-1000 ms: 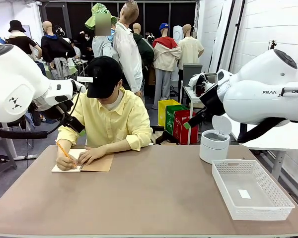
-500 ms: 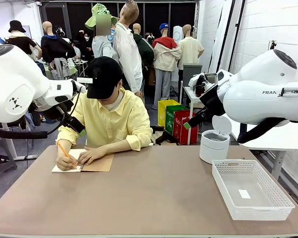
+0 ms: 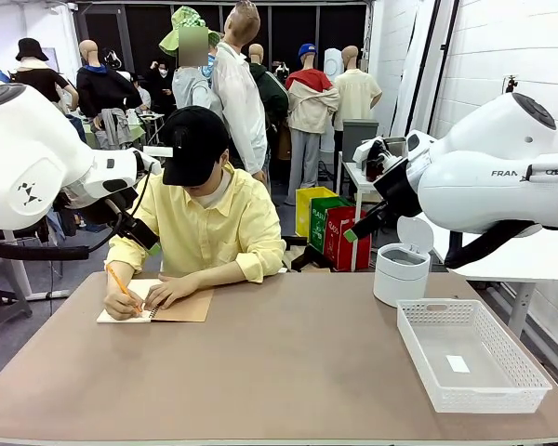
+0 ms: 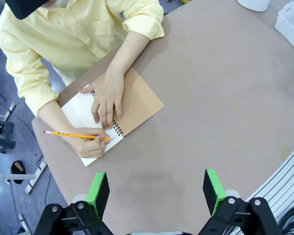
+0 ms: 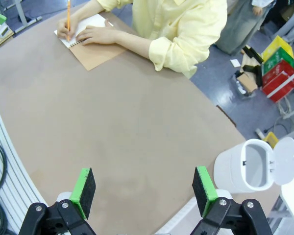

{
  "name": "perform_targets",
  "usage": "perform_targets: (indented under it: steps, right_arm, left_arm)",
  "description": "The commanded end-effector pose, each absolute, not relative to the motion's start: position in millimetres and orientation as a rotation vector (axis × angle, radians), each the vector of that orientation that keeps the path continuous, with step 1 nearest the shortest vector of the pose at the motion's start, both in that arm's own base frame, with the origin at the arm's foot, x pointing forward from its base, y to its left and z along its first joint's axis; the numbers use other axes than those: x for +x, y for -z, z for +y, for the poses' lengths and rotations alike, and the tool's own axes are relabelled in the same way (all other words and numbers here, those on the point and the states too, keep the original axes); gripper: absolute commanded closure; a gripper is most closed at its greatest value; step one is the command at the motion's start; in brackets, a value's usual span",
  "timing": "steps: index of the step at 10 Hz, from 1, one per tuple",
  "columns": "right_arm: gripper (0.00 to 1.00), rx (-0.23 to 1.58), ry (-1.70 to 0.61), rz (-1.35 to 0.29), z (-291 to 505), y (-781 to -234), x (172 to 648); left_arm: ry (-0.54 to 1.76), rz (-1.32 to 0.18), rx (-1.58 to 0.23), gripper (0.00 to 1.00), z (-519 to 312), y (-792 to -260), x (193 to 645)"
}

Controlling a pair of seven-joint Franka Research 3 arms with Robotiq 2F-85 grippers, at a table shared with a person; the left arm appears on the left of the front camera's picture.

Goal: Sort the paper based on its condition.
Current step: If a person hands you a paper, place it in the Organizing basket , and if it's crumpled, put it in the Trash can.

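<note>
White paper (image 4: 78, 111) bound in notebook (image 3: 188, 305); person (image 3: 209, 228) writing w/ pencil (image 4: 76, 135). Left gripper (image 4: 156, 188) & right gripper (image 5: 143, 188): jaws apart, empty. We see no change vs. prev. sec; sorting not begun.

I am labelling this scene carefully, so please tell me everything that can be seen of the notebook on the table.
The notebook is spiral-bound, with a brown kraft cover and a plain white page open beside it. It lies flat near the table's far left edge, before the seated person. One hand rests across the binding; the other hand writes on the page with an orange pencil.
</note>
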State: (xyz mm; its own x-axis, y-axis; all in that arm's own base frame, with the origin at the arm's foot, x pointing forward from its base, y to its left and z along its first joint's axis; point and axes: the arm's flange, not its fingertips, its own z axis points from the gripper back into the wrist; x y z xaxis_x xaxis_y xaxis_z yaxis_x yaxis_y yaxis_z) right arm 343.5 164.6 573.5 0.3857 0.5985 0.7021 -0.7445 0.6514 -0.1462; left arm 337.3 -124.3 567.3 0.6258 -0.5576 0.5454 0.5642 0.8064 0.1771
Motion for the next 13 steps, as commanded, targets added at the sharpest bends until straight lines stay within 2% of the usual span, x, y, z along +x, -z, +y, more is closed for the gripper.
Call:
perform_targets:
  steps: [1,13]
  right_arm:
    - [0.0,0.206,-0.864,-0.796,164.3,-573.0,343.4]
    - [0.0,0.206,-0.864,-0.796,164.3,-573.0,343.4]
  left_arm:
    - [0.645,-0.623,-0.009,0.0,-124.1,-567.7,337.2]
    - [0.645,-0.623,-0.009,0.0,-124.1,-567.7,337.2]
